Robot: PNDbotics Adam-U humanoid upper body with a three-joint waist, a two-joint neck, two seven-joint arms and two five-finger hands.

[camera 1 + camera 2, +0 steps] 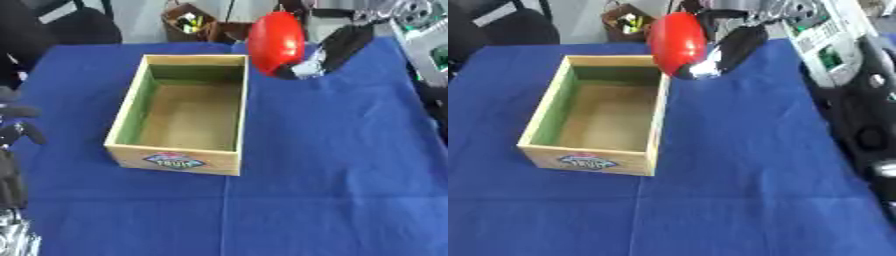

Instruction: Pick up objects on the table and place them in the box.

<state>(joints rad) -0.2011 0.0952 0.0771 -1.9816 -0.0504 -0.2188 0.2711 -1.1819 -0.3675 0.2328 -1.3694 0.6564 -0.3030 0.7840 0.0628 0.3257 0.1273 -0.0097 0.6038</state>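
Note:
A wooden box (225, 117) with a green inner left wall and a label on its front stands open and empty on the blue tablecloth. My right hand (328, 55) comes in from the upper right, curled round a red rounded object (276, 41). It holds the red object in the air just above the box's far right corner. My left hand (12, 135) shows at the left edge of the left eye view, away from the box; its fingers are not clear.
The blue cloth (332, 165) covers the table to the right of and in front of the box. A brown container (188, 22) with small items stands beyond the far edge. My right arm's dark body (859, 110) fills the right side of the right eye view.

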